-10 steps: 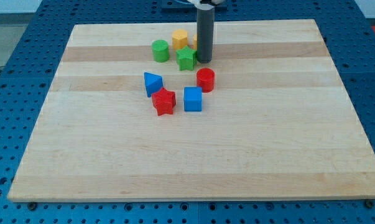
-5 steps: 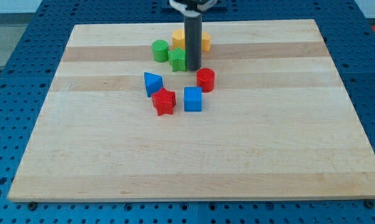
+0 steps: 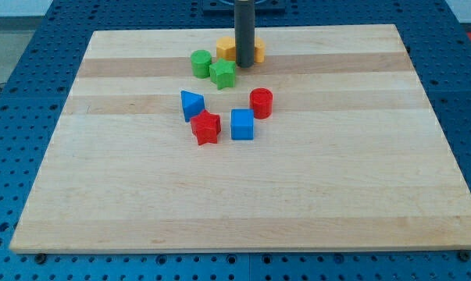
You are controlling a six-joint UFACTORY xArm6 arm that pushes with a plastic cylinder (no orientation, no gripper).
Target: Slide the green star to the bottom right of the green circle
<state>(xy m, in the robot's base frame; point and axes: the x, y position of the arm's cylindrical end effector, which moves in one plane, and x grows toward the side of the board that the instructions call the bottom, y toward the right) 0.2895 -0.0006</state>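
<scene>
My tip [image 3: 244, 65], a bare rod with no fingers, has pulled back up-right, leaving the green star [image 3: 223, 74] shoved left, touching the green circle [image 3: 201, 62] at its bottom right.

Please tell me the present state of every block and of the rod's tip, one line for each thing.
green star: flat on the board, touching the green circle's lower right.
green circle: upright.
yellow blocks: partly hidden behind the rod.
blue triangle: free.
red star: free, near the blue cube.
blue cube: free.
red cylinder: upright, free.
my tip: just upper right of the green star.
</scene>
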